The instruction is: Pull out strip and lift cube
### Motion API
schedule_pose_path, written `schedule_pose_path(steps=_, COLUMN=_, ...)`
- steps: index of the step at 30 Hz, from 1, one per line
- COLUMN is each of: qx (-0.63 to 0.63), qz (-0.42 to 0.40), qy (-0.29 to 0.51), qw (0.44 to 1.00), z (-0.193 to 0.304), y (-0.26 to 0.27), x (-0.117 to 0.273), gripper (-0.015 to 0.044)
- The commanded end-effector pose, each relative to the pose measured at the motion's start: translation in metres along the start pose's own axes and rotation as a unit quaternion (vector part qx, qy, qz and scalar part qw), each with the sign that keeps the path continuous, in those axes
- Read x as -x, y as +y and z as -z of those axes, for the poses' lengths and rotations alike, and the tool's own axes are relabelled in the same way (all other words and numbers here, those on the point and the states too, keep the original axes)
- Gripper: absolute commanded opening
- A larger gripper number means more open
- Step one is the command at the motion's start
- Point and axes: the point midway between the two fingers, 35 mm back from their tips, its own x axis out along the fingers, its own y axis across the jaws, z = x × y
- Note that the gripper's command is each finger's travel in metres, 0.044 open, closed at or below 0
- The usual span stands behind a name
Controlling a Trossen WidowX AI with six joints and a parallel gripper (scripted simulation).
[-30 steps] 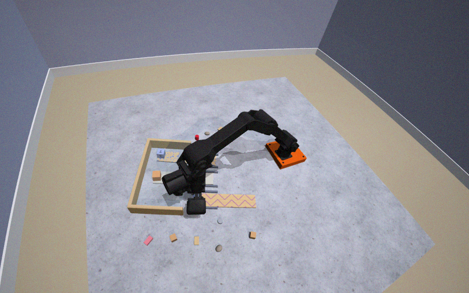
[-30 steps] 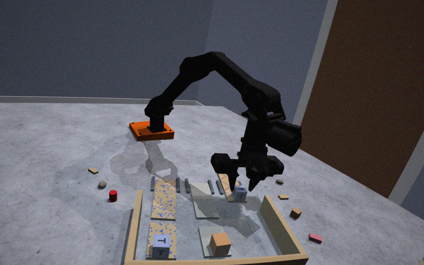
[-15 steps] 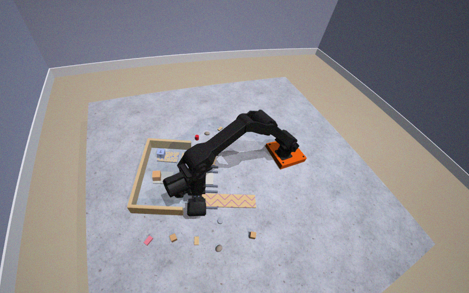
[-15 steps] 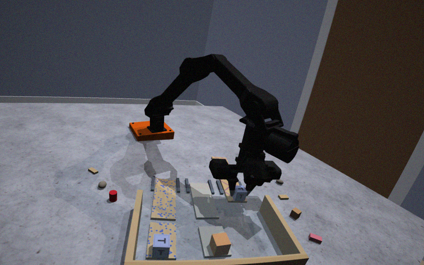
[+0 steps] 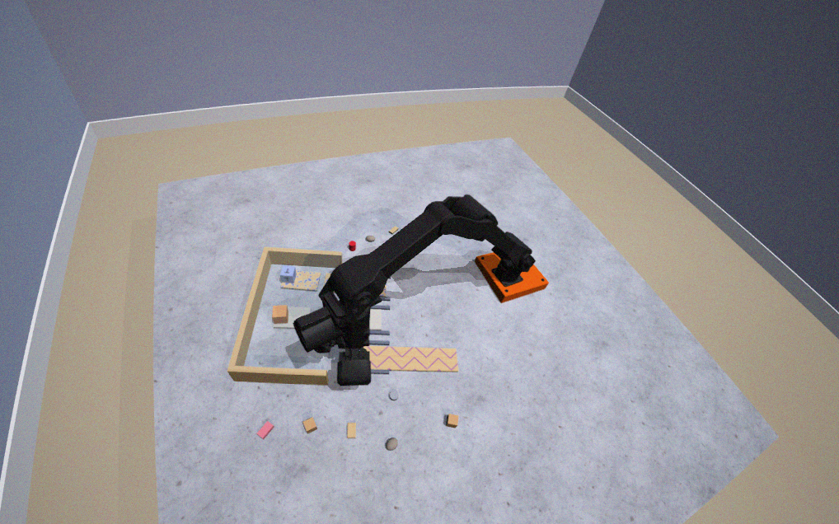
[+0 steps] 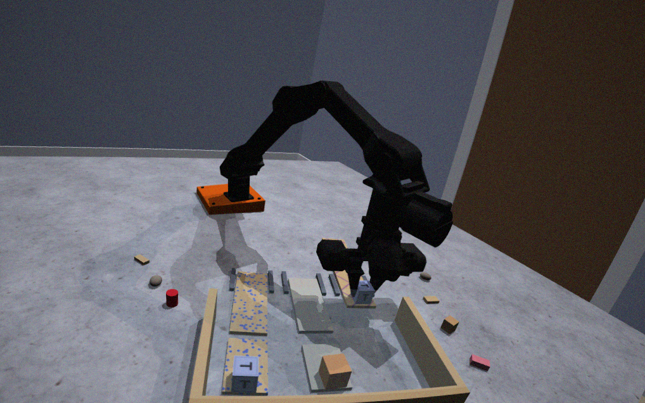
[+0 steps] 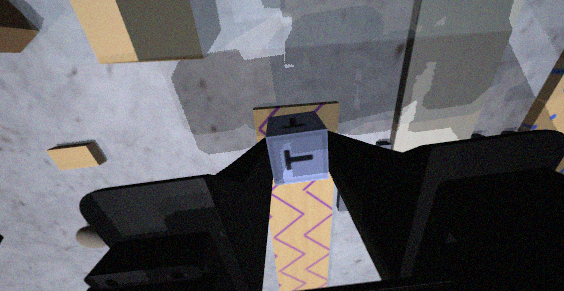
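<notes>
The black parallel jaws [image 6: 364, 290] are clamped on a pale blue cube [image 6: 364, 293] [image 7: 298, 155] marked with a dark T — one finger against each side of it. That cube is at the end of a long, flat tan strip with purple zigzags [image 5: 413, 358] [image 6: 343, 280] [image 7: 302, 233], which is in one piece and reaches out past the open side of a low, three-sided tan wooden frame [image 5: 250, 312] [image 6: 203, 345]. Inside the frame, a second pale blue cube with a T [image 5: 287, 273] [image 6: 244, 372] sits on the short far piece of a tan strip with blue spots [image 6: 249, 305], split by a gap. Beside it, a plain orange cube [image 5: 279, 314] [image 6: 335, 370] sits on the far piece of a pale grey-green strip [image 6: 312, 312] — also in two pieces. Outside the frame, a small red cylinder [image 5: 352, 245] [image 6: 172, 298] stands on the mottled grey surface [image 5: 573, 403] [image 6: 89, 320] [image 7: 140, 103].
</notes>
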Motion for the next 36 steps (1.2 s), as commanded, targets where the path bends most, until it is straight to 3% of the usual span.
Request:
schedule_pose_path(steps=1, qx=0.000, qz=-0.001, qy=-0.003, qw=1.000, z=0.008, y=-0.004, x=0.011, gripper=0.0000)
schedule_pose_path(steps=14, qx=0.002, qz=0.002, qy=-0.002, qw=1.000, z=0.047, y=-0.024, x=0.039, gripper=0.0000)
schedule_pose_path(steps=36, qx=0.003, qz=0.003, qy=0.001, qw=1.000, z=0.103, y=-0.054, x=0.043, gripper=0.0000)
